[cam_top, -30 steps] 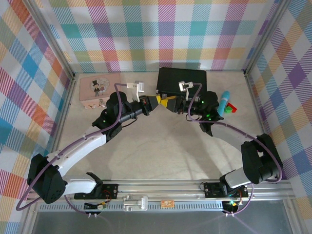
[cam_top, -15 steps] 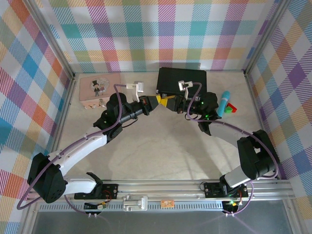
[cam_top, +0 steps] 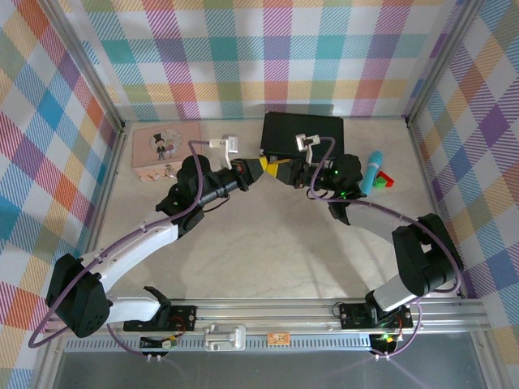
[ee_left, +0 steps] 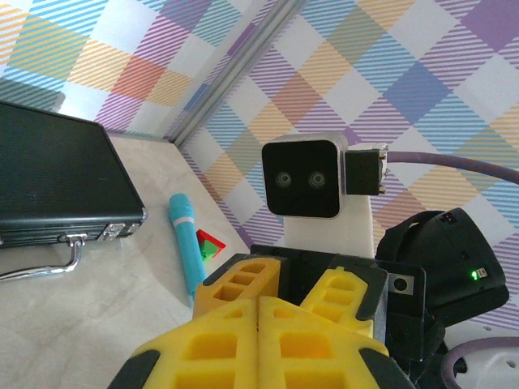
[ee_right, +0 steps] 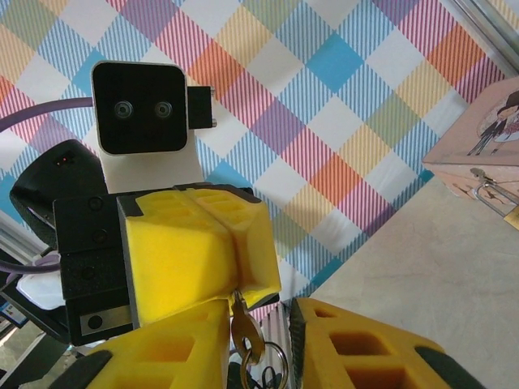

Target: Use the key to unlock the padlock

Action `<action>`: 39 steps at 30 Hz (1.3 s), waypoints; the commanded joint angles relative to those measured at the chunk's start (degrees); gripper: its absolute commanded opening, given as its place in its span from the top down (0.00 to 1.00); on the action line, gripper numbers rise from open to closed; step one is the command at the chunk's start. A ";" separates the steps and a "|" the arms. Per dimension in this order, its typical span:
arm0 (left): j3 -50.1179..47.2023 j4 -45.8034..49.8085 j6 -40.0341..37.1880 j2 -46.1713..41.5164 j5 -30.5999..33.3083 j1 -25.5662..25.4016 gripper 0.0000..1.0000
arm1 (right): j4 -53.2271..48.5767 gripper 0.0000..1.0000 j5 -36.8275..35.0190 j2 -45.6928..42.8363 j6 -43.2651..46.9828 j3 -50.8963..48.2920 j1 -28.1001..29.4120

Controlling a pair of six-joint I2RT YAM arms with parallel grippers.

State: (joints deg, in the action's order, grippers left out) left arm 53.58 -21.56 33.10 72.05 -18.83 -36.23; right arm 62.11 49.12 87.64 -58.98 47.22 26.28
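Risk: key (ee_right: pixel 245 324) pinched only at top end by very tip of left gripper (ee_right: pixel 233 267), jaws fully closed on it. Sideways nudge from right gripper (ee_right: pixel 259 356) closing off-centre could twist it loose and drop it to table (ee_right: pixel 422 275). Right jaws part-open either side of its lower end; contact unclear. Ring (ee_right: pixel 273 356) dangling below may snag foam finger. Key mid-air between both grippers, well apart from pink tin (ee_right: pixel 478 146). Long axis up-down in right wrist view, brass bow pointing down into right jaws' gap. Key easy to pick out.

Beige table (cam_top: pixel 268 243), pink tin (cam_top: pixel 158 150), black case (cam_top: pixel 312 130), teal marker (cam_top: pixel 373 170)
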 commanded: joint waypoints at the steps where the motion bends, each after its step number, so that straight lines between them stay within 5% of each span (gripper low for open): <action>1: -1.01 -3.01 0.38 -0.51 0.32 -0.25 1.00 | 4.05 0.74 0.22 1.17 -1.35 -0.28 0.35; 10: -1.71 -3.16 0.54 -1.14 0.96 -0.25 1.00 | 5.13 0.99 -0.19 2.01 -1.56 -0.05 0.35; 15: -2.96 -2.64 0.75 -2.33 4.42 -0.07 0.97 | 2.96 1.00 -1.67 1.53 0.33 -0.45 0.08; 18: -4.18 -2.67 2.61 -3.52 7.10 0.64 0.45 | 0.02 1.00 -1.67 0.93 2.45 -0.37 0.09; 21: -6.04 -2.25 5.84 -4.89 8.97 3.24 0.26 | -5.34 1.00 -1.88 -0.58 6.12 -0.29 0.10; 32: -8.94 10.68 8.82 -3.05 6.65 25.10 0.23 | -40.53 1.00 -9.57 -5.54 25.38 3.11 0.26; 39: -7.35 18.42 5.79 6.00 7.13 38.20 0.23 | -51.36 1.00 -15.99 -4.93 30.35 3.07 0.30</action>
State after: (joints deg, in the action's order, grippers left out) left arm 45.15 -7.51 40.64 74.87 -11.44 -2.20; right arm 17.91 36.64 83.29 -33.56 49.30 26.48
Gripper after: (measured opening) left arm 0.769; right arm 0.046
